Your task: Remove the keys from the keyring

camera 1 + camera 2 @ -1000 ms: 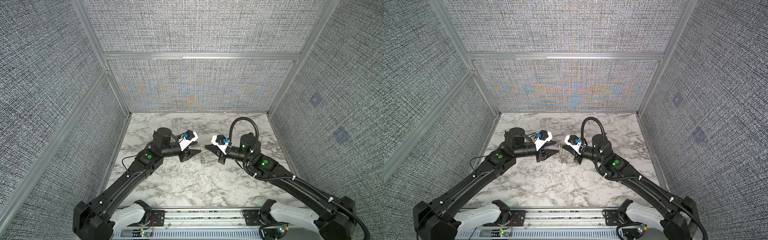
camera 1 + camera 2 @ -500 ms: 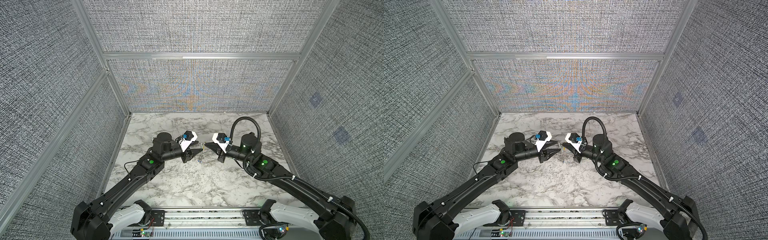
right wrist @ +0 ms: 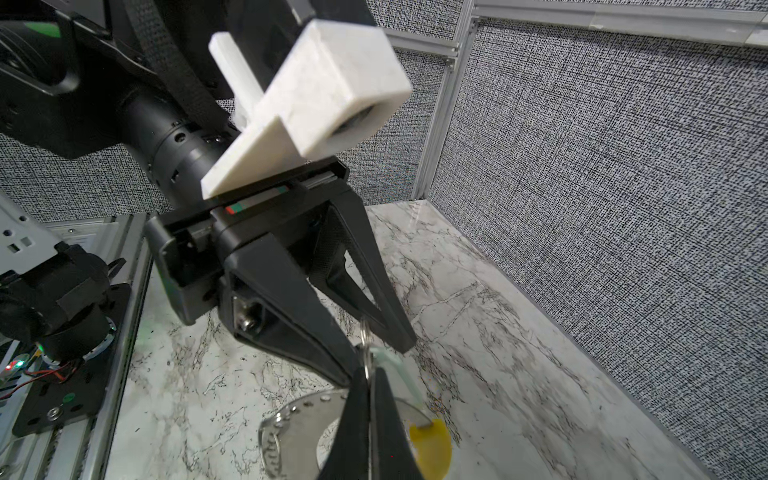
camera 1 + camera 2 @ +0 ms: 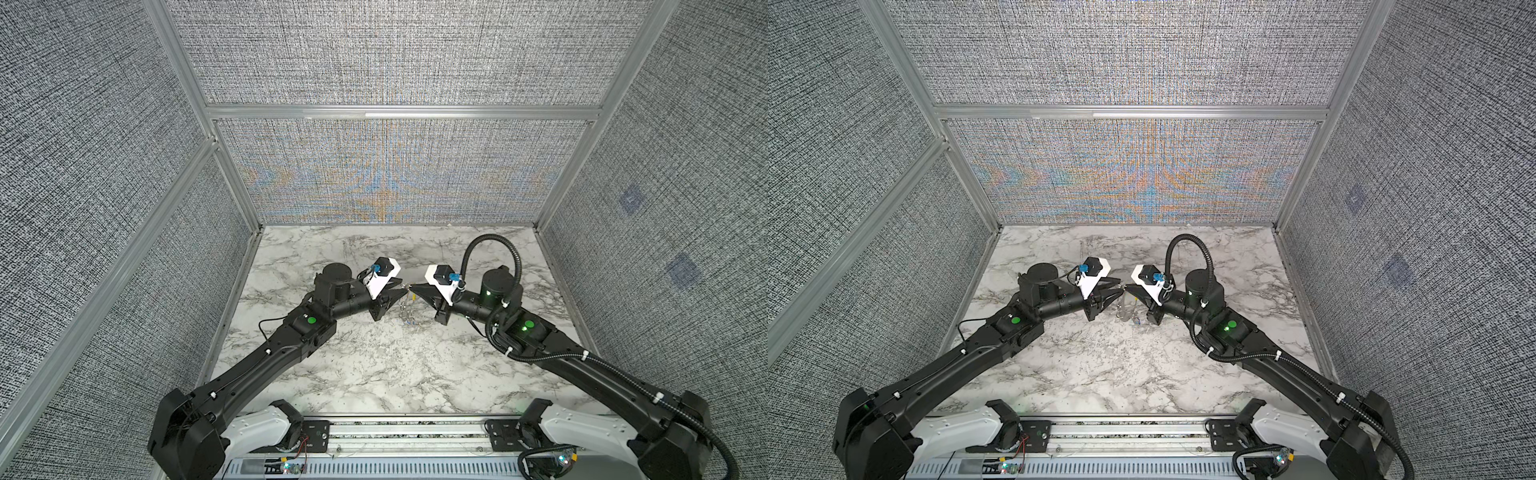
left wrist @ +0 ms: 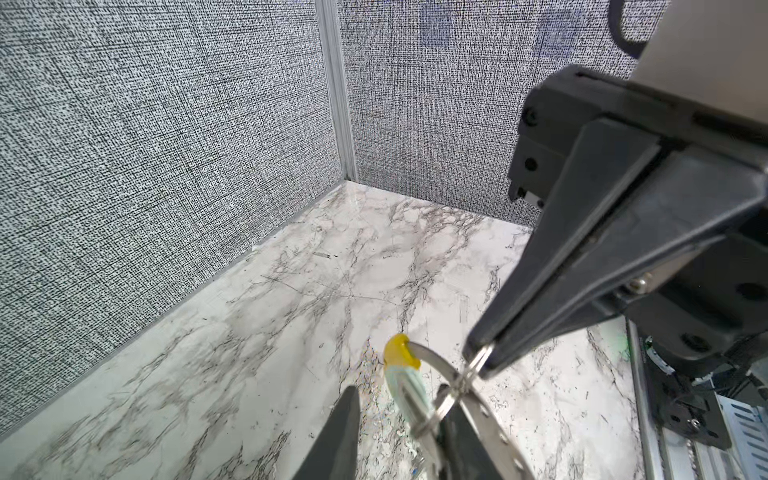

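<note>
two black grippers meet tip to tip above the white marble table (image 4: 374,374). the right gripper (image 5: 482,362) has its fingers pinched on a wire loop (image 5: 468,372) of one grey perforated metal keyring (image 5: 494,432) with a yellow sleeve (image 5: 398,348), held aloft. the left gripper (image 3: 376,357) has its fingers narrowly apart around one pale key (image 5: 409,390).

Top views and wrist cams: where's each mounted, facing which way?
Top views: high over the robot's base, looking down at the marble table; left arm, right arm, left end effector and right end effector tip to tip mid-table.
Left wrist: on the left arm, looking past its own fingers at the right end effector.
Right wrist: on the right arm, looking at the left end effector.
Shared: both wrist views show the keyring and its yellow sleeve.
</note>
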You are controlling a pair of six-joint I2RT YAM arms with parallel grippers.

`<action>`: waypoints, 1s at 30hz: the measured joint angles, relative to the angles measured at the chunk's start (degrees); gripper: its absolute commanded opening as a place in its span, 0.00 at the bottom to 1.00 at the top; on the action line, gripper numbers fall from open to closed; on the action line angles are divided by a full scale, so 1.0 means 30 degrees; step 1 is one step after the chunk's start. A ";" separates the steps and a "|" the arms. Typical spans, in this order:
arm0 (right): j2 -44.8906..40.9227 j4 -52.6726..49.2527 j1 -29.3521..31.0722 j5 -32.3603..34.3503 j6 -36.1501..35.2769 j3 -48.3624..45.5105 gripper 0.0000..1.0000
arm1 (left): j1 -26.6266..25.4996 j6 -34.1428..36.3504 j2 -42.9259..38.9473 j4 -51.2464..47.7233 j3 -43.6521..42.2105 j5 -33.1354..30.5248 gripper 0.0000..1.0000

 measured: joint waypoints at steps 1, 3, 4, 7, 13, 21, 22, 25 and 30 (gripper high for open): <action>-0.0007 0.0058 0.0000 0.0007 0.0051 -0.0022 0.00 | -0.0007 0.0007 0.0000 0.0000 0.0007 0.0000 0.23; -0.0058 0.0189 0.0000 0.0204 0.0131 -0.0095 0.00 | -0.0007 0.0007 0.0007 0.0007 0.0036 0.0007 0.20; -0.0102 0.0248 0.0000 0.0270 0.0168 -0.0131 0.00 | -0.0007 0.0007 0.0007 0.0015 0.0044 0.0015 0.19; -0.0189 0.0612 0.0000 0.0415 0.0386 -0.0262 0.00 | -0.0007 0.0007 0.0036 0.0022 0.0051 0.0058 0.12; -0.0211 0.1107 0.0000 0.0656 0.0699 -0.0401 0.00 | -0.0007 0.0051 0.0051 0.0095 0.0051 0.0226 0.00; -0.0211 0.1501 0.0000 0.1056 0.1311 -0.0495 0.00 | -0.0219 0.0321 0.0102 0.0291 0.0051 0.0226 0.00; -0.0204 0.1523 0.0000 0.1071 0.1392 -0.0503 0.00 | -0.0270 0.0372 0.0109 0.0299 0.0058 0.0204 0.00; -0.0168 0.1639 0.0015 0.1188 0.1734 -0.0503 0.00 | -0.0525 0.0452 0.0204 0.0299 0.0124 -0.0117 0.00; -0.0109 0.1923 0.0066 0.1719 0.2470 -0.0510 0.00 | -0.1013 0.0845 0.0219 0.0306 0.0131 -0.1399 0.00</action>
